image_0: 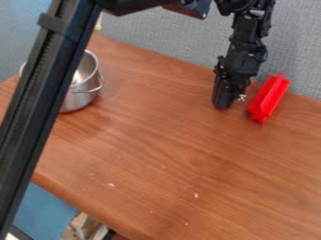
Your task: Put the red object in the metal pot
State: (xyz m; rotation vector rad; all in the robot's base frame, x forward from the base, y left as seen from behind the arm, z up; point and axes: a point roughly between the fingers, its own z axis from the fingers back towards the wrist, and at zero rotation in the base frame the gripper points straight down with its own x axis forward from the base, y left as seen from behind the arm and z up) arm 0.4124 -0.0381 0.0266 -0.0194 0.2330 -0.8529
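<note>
1. One black robot arm (246, 42) reaches down from the top of the scene over one brown wooden surface (163, 141), its single set of fingers (228, 97) pointing at the wood near the back edge.
2. The fingers are closed, with nothing seen between them.
3. One red block (268, 98) lies on the surface just beside the fingers, toward the right of the view, outside their hold.
4. One silver metal pot (84, 84) stands upright at the far left of the surface, well apart from the block, its one visible wire handle (89, 89) facing the middle of the wood.
5. One long black pole (48, 84) slants across the left of the view, in front of the pot, hiding part of it.
6. Several small pale specks (196, 195) show on the bare wood toward the front.
7. One gray fabric panel (175, 45) rises behind the surface.
</note>
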